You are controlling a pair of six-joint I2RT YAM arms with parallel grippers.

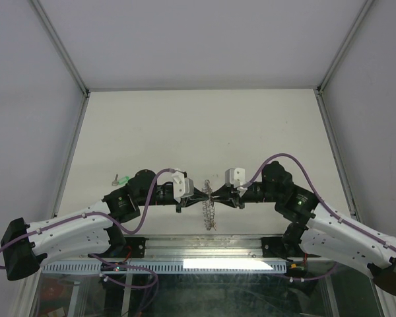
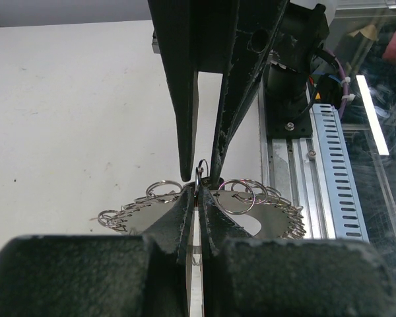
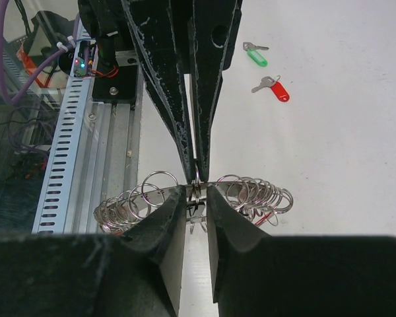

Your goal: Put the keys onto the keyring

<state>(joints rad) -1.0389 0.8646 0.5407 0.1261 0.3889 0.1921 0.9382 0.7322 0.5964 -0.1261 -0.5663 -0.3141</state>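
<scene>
The keyring [image 1: 210, 212] hangs edge-on above the table between both grippers, its rim [image 3: 251, 191] fringed with small split rings [image 2: 241, 195]. My left gripper [image 2: 199, 191] is shut on the keyring at one small ring on the rim, and its fingers [image 3: 185, 112] reach in from the far side in the right wrist view. My right gripper [image 3: 196, 191] stands narrowly open around that same small ring, its fingertips [image 2: 185, 173] apart on either side. Two loose keys lie on the table, one green [image 3: 255, 55] [image 1: 122, 178], one red [image 3: 277, 89].
A metal rail and slotted cable duct [image 3: 59, 152] [image 2: 330, 172] run along the near table edge [image 1: 204, 246], close under the keyring. Grey enclosure walls [image 1: 46, 99] stand to the left, right and back.
</scene>
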